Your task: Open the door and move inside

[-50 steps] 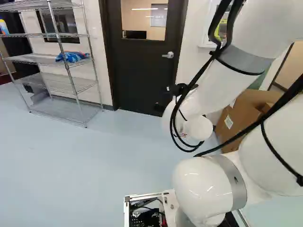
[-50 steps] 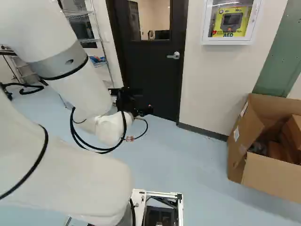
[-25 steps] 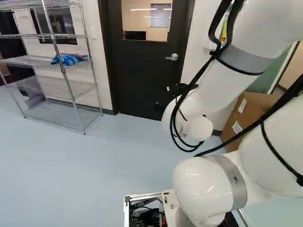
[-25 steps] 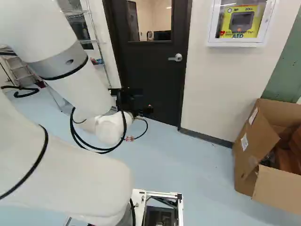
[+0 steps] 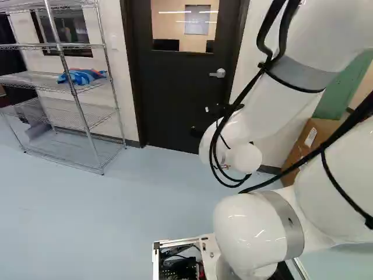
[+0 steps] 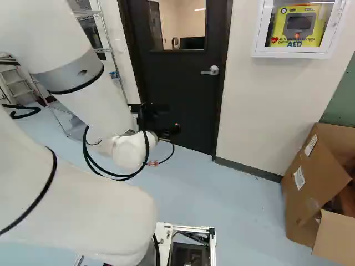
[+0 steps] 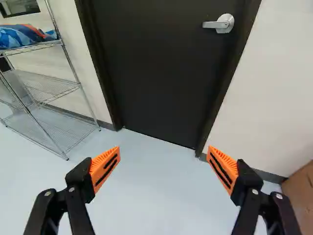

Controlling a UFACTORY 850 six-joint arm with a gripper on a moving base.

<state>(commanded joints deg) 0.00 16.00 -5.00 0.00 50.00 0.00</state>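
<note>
Where the white arm [image 6: 94,100] ends, its end effector [image 6: 169,132] stands wide open, the orange pads [image 7: 105,169] well apart. Ahead of it is the dark door [image 7: 156,63], shut as far as I can make out, with a silver lever handle [image 7: 225,23] near one edge. To one side stands a wire shelf [image 5: 64,114] holding a blue bundle [image 5: 81,76]; at the right of the right base view, a cardboard box [image 6: 308,183].

Door [image 5: 175,105]: black, flat face, upright at far side of scene. Shut, leaf sitting in dark frame [image 7: 97,49]. Glazed window [image 5: 183,24] in upper part. Silver lever handle [image 7: 224,23] near right edge, below window level; round base on right, lever roughly level, pointing left.
</note>
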